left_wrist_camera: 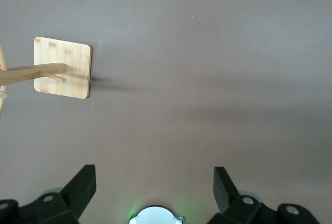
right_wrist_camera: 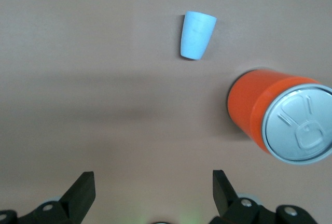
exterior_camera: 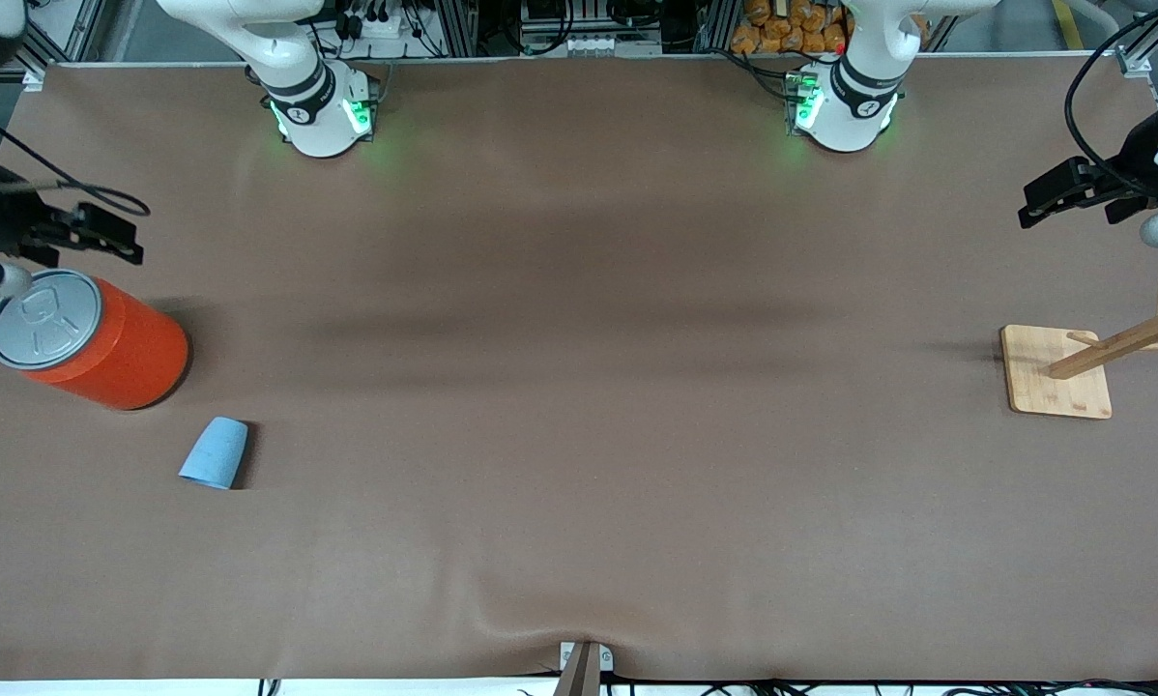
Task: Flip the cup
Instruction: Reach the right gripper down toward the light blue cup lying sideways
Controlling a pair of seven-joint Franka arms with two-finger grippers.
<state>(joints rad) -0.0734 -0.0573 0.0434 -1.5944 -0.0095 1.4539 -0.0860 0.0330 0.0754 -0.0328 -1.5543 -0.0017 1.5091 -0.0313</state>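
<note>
Cup: small and blue, on the brown table, on its side. It is close to the orange can, nearer the front camera.
Right gripper: up high over the table beside the can, fingers wide apart, holding nothing.
Left gripper: up high near the wooden rack, fingers wide apart, holding nothing.

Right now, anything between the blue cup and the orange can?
Nothing. The cup sits apart from the orange can, nearer the front camera, with only bare brown table between them. The front and right wrist views both show the gap.
</note>
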